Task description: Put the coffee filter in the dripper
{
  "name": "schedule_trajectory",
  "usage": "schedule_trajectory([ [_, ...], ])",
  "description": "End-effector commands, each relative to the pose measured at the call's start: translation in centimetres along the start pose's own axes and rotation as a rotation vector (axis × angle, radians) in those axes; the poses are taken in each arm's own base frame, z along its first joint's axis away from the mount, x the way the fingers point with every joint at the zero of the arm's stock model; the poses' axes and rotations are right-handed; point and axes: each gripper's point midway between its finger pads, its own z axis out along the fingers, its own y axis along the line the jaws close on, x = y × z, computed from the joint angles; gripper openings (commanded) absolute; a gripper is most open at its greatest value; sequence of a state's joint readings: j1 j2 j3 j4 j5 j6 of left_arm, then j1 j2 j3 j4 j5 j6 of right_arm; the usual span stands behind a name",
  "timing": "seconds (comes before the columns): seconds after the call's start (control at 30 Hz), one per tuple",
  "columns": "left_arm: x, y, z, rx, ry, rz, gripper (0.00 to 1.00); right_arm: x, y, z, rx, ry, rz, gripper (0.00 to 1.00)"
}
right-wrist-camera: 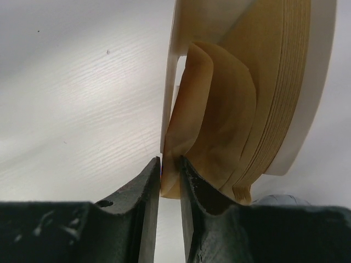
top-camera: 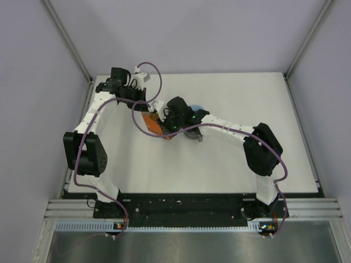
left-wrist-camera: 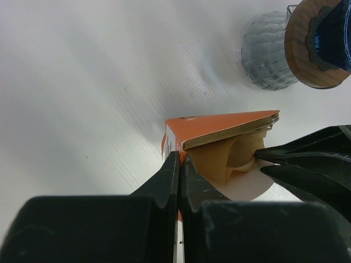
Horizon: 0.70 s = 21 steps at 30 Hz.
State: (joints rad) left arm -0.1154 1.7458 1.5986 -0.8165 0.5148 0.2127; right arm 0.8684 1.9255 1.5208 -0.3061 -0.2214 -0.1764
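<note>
Looking along the left wrist, we see the left gripper [left-wrist-camera: 179,172] pinched tight on the edge of the orange pack [left-wrist-camera: 219,123], which lies open over the white table [left-wrist-camera: 82,82]. The right gripper [right-wrist-camera: 170,175] is partly open around the lower edge of the coffee filter [right-wrist-camera: 214,109], which is still partly inside the pack, against the stack of other filters [right-wrist-camera: 285,82]. Farther back, the dripper [left-wrist-camera: 307,49], wood-rimmed with a dark blue middle, stands on top of a clear jug [left-wrist-camera: 266,55].
</note>
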Motion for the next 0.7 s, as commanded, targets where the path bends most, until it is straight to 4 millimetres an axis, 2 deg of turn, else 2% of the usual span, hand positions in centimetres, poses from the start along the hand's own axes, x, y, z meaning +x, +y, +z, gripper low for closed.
schedule_trajectory([
  [0.0,-0.8,-0.6,-1.5,-0.003,-0.041,0.042,0.00,-4.0,0.0,-2.2,0.022,-0.094,-0.051,0.21],
  [0.1,-0.9,-0.8,-1.5,0.006,-0.042,0.043,0.00,-4.6,0.0,-3.6,0.033,-0.115,-0.059,0.22],
  [0.3,-1.0,-0.9,-1.5,0.011,-0.047,0.044,0.00,-5.4,0.8,-4.3,-0.001,-0.142,-0.054,0.29],
  [0.43,-1.1,-1.0,-1.5,0.015,-0.048,0.040,0.00,-5.0,0.2,-3.6,0.019,-0.129,-0.034,0.29],
  [0.67,-1.2,-1.0,-1.7,0.013,-0.052,0.045,0.00,-4.8,0.4,-2.9,-0.005,-0.121,-0.010,0.27],
])
